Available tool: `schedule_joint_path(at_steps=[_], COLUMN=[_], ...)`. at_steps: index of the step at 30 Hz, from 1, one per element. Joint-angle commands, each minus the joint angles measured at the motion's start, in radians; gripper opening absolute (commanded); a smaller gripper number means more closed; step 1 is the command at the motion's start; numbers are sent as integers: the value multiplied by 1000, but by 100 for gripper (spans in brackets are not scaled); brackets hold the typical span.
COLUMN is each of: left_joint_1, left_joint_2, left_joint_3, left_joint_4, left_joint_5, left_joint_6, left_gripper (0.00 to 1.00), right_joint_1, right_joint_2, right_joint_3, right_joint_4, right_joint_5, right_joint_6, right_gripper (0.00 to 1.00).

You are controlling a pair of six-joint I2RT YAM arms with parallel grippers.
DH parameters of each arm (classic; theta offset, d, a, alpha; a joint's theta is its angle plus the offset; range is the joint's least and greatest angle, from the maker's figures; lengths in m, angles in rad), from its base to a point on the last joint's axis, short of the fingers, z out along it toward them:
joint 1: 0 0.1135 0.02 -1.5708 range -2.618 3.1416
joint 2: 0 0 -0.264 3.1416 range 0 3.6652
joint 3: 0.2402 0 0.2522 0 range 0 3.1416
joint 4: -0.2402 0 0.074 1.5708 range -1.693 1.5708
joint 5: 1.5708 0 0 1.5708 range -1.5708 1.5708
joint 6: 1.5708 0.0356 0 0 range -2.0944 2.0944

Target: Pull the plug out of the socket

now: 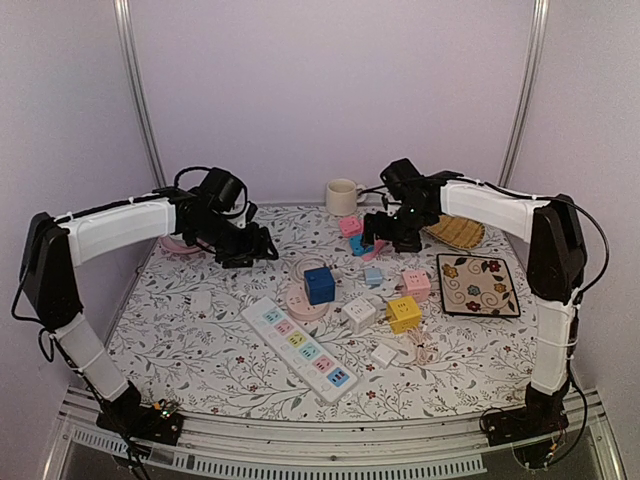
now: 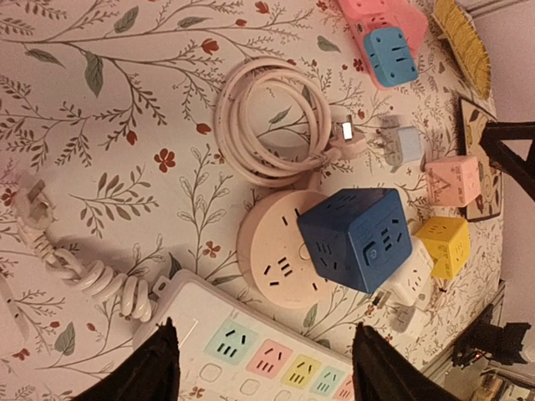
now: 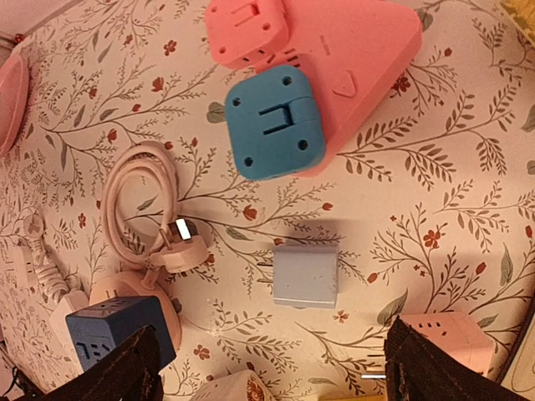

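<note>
- Pink plastic forms the wedge-shaped socket [image 3: 359, 58] lying at the far middle of the floral worktop [image 1: 190, 350]. The blue plug [image 3: 276, 125] sits pressed against its face.
- A small pink block [image 3: 247, 29] touches the same socket just beside the plug. I cannot tell whether it is plugged in.
- The right tool [image 3: 272, 334] hangs above this group with its fingers wide apart, gripping nothing.
- The left tool [image 2: 266, 334] is spread open too and empty, over one end of the white power strip [image 2: 251, 355].
- A pale blue-grey adapter [image 3: 306, 276] lies near the plug but apart from it, with a coiled cable [image 3: 138, 200] off to one side.
- A dark blue cube [image 2: 355, 238] sits on a round socket [image 2: 272, 251], beside a yellow cube [image 2: 445, 245] and a pink cube [image 2: 453, 180].
- A mug [image 1: 343, 196] and a patterned mat [image 1: 477, 285] stand well clear.
- The plug's pins are hidden.
- The right wrist view cuts off the socket's top edge, and from above the right arm covers part of the socket.
- Only the dark tips of each tool show in the wrist views.
</note>
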Motion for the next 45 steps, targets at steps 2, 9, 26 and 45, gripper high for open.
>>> schedule_joint_path(at_steps=[2,9,26,45], left_joint_1=[32,34,36,45], left_joint_2=[-23,20,19,32], left_joint_3=[-72,-118,-179,-191], left_joint_4=[87,128,175,204], left_joint_5=[49,77,115,165], left_joint_6=[-19,-34,-50,-70], left_gripper=[70,70,70,70], right_joint_1=[126,295,351,350], right_joint_2=[-36,73,272,354], right_joint_3=[117,277,404,464], right_joint_4=[-97,-165,-212,-214], right_joint_5=[101,164,249,222], right_joint_6=[-3,27,7,-15], right_gripper=[98,100,97,52])
